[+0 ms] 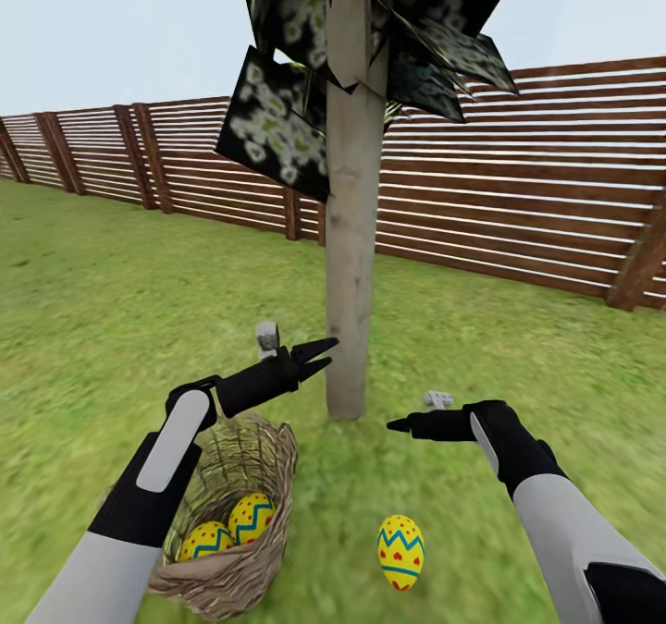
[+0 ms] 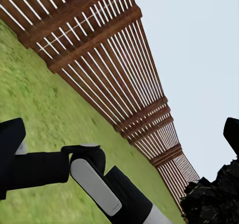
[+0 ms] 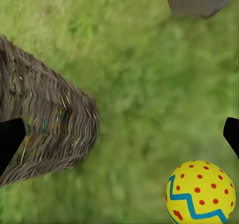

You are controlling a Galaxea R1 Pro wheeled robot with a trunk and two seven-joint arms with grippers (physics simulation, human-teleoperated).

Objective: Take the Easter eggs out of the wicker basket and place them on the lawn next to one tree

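2 yellow zigzag eggs (image 1: 231,527) in wicker basket (image 1: 268,476), 1 egg (image 1: 400,552) on lawn (image 1: 111,310) nr tree (image 1: 351,263)

I look out over open ground that ends at a brown wooden fence (image 1: 555,189) of horizontal slats, with thicker posts (image 1: 153,157) set along it at intervals. It runs from far off on my left, across the whole width ahead, and rises closer and taller toward my right. Above it the sky (image 1: 111,32) is a pale, even blue-grey, and the light is flat and soft. From my left wrist I see the same fence (image 2: 104,59) slanting away against that sky (image 2: 199,50).
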